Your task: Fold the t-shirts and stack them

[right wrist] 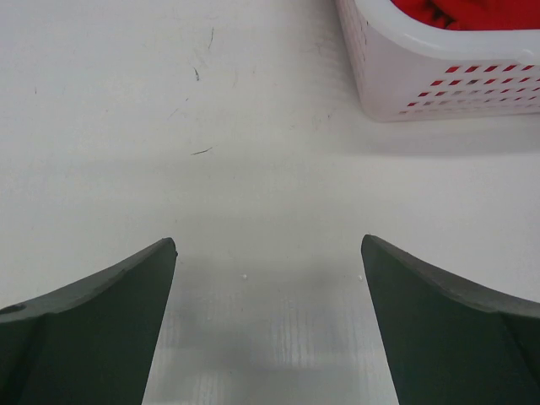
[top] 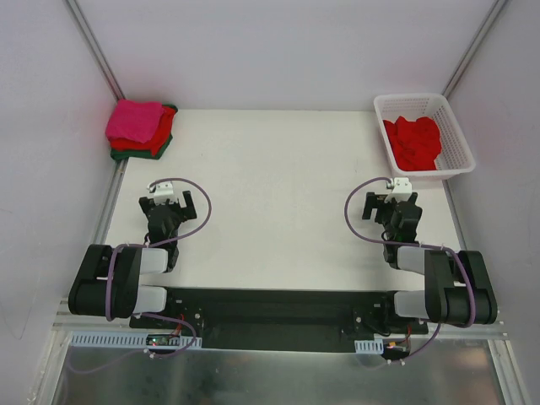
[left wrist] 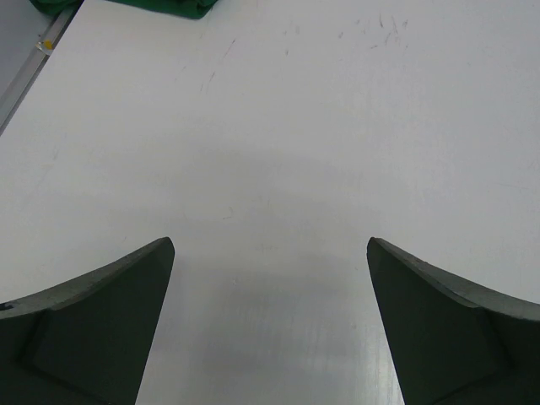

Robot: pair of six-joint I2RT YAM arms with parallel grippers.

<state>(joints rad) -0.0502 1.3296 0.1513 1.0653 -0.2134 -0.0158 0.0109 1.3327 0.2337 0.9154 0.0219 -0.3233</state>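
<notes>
A stack of folded t-shirts (top: 139, 128) lies at the table's far left corner, hot pink on top, then red, then dark green; its green edge (left wrist: 169, 7) shows at the top of the left wrist view. A crumpled bright red t-shirt (top: 413, 142) fills the white basket (top: 456, 126) at the far right, also seen as red cloth (right wrist: 472, 12) in the right wrist view. My left gripper (top: 164, 201) stands open over bare table near the front left, with nothing between its fingers. My right gripper (top: 390, 206) is open too, just short of the basket.
The white lattice basket (right wrist: 439, 76) stands close ahead and to the right of my right gripper. Grey walls and metal rails (top: 105, 211) close in the white table (top: 278, 194) on three sides. The black mounting bar (top: 270, 308) runs along the near edge.
</notes>
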